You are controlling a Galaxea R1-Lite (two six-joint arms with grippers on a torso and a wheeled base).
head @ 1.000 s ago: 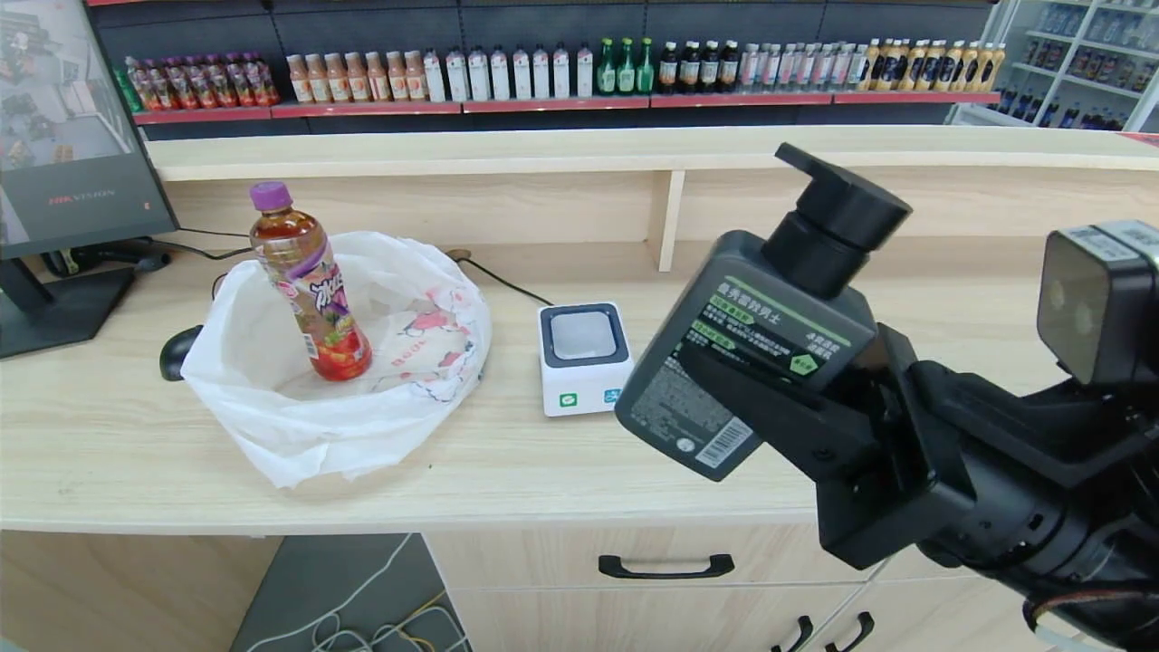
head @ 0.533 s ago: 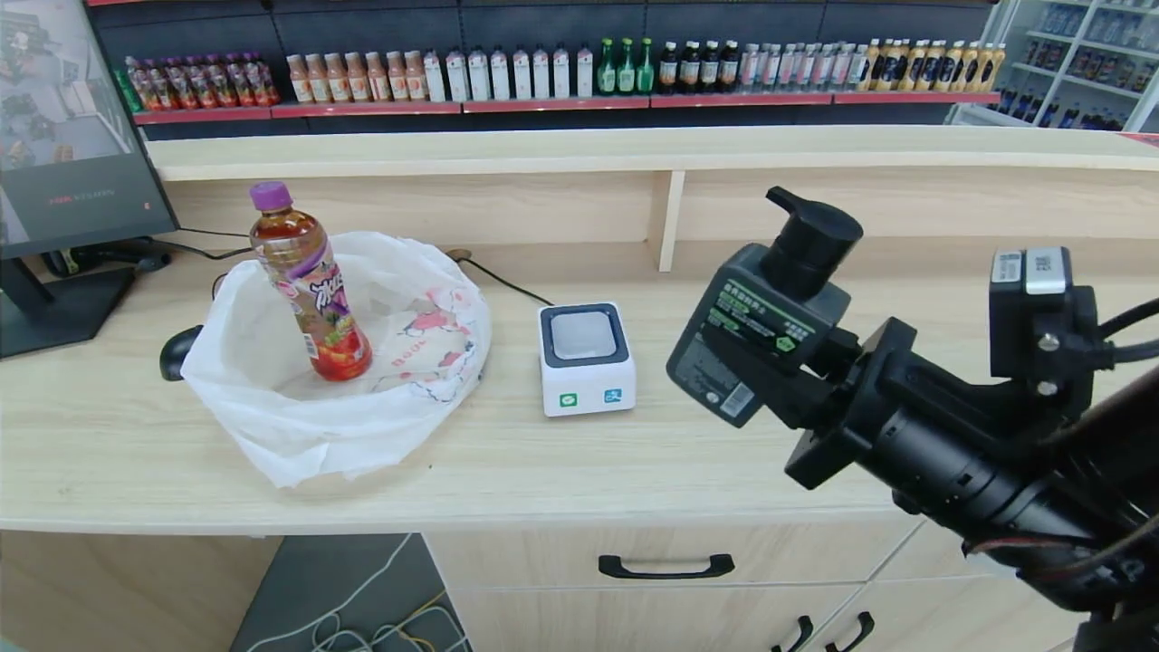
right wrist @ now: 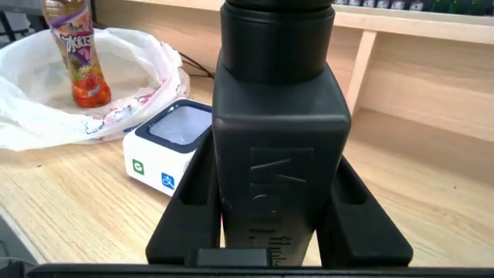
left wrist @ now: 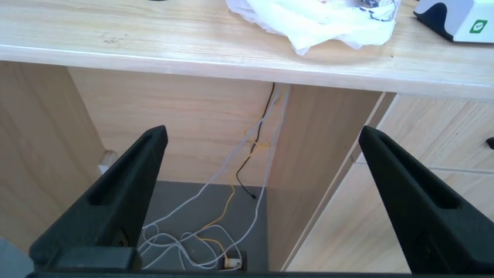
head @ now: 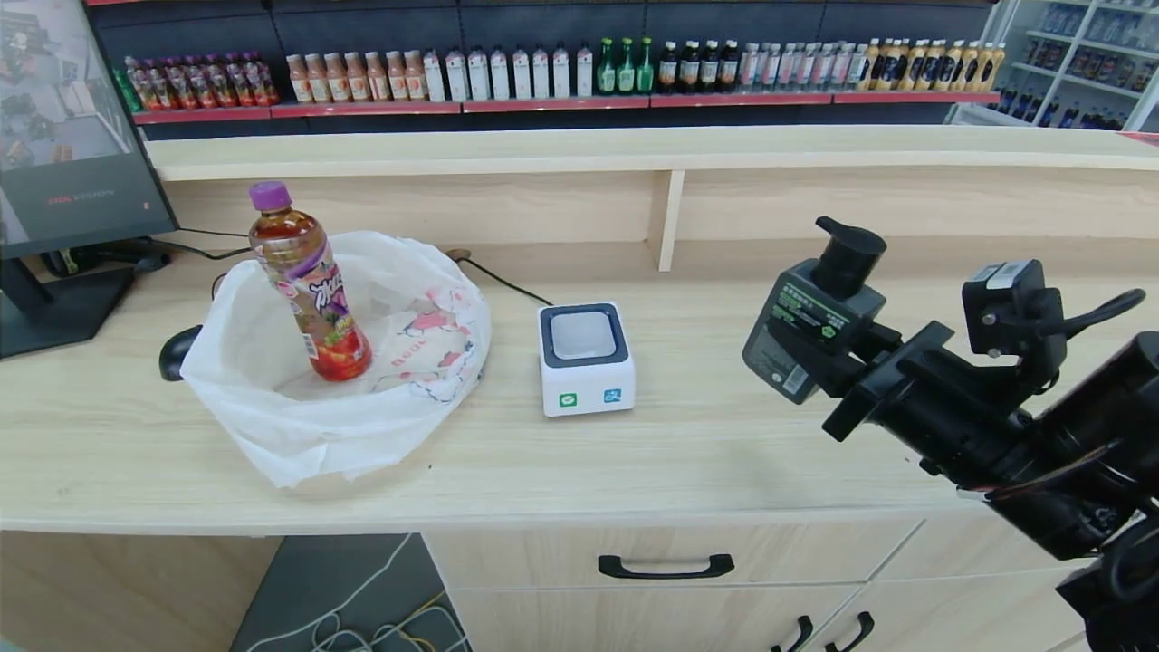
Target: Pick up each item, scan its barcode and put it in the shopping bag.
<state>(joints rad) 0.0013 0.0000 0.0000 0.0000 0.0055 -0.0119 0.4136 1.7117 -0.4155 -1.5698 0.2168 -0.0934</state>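
1. The right pincer [head: 847, 362] pinches a dark pump bottle [head: 801, 321] by its body, above the counter [head: 688, 435].
2. The scanner [head: 585, 358] sits off the pincer's tip toward the robot's left, well apart, and the shopping bag [head: 272, 426] lies beyond that.
3. Scanning is the step in hand. What looks like the barcode [head: 795, 380] needs turning down over the scanner.
4. The left pincer [left wrist: 262, 185] hangs spread and empty.

1. Right claw [head: 847, 362]: fingers clamped either side of a dark pump bottle [head: 806, 319], holding it tilted above the worktop [head: 688, 453]; arm [head: 1041, 444] angled in from the right.
2. Left claw [left wrist: 262, 139]: fingers spread wide, low before the worktop's front edge.
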